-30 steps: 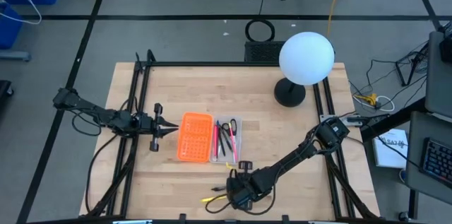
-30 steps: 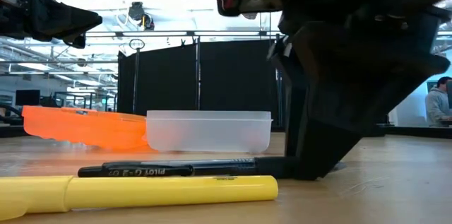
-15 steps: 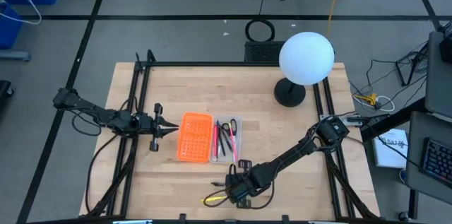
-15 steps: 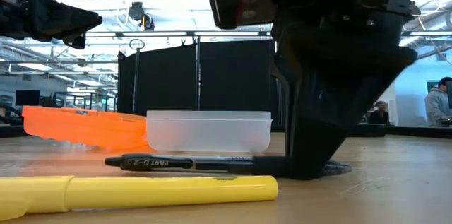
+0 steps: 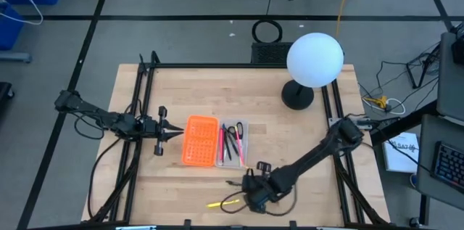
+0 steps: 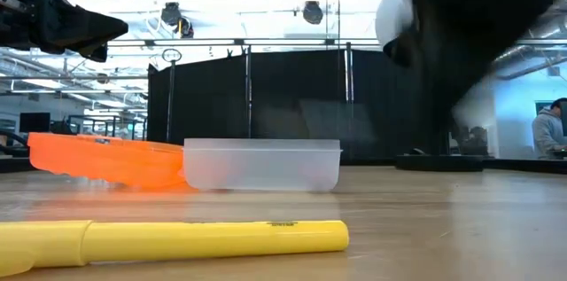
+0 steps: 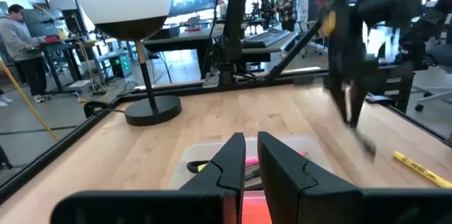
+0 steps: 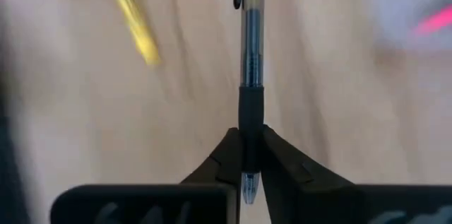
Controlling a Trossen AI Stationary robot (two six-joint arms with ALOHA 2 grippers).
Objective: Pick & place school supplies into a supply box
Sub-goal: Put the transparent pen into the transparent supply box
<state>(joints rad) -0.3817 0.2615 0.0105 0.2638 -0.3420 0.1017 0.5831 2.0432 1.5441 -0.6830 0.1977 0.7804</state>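
1. Black pen [image 8: 251, 61] is pinched between the fingers of the right gripper [image 8: 247, 155]; the fingers clamp its dark grip section near the tip, and the barrel and clip stick out ahead of them.
2. In the high view the right gripper [image 5: 255, 186] is over the front part of the wooden table [image 5: 304, 136], just in front of the supply box [image 5: 214, 141], with the pen off the surface.
3. Yellow pen [image 5: 223, 203] lies flat on the table near the front edge, just beside the right gripper and apart from it. The low view shows it [image 6: 177, 240] lying lengthwise across the foreground.
4. Supply box lies open: orange gridded half [image 5: 199, 140] to the left, clear tray [image 5: 233, 144] joined to its right side. The tray holds pink and black items [image 5: 230, 143]; which ones I cannot tell.
5. Left gripper [image 5: 170, 134] hovers just left of the orange half, pointing at it, not touching. Its fingers [image 7: 233, 160] stand nearly together with a narrow gap and hold nothing.
6. White globe lamp [image 5: 314, 60] on a black base stands at the far right of the table, well apart from the box.
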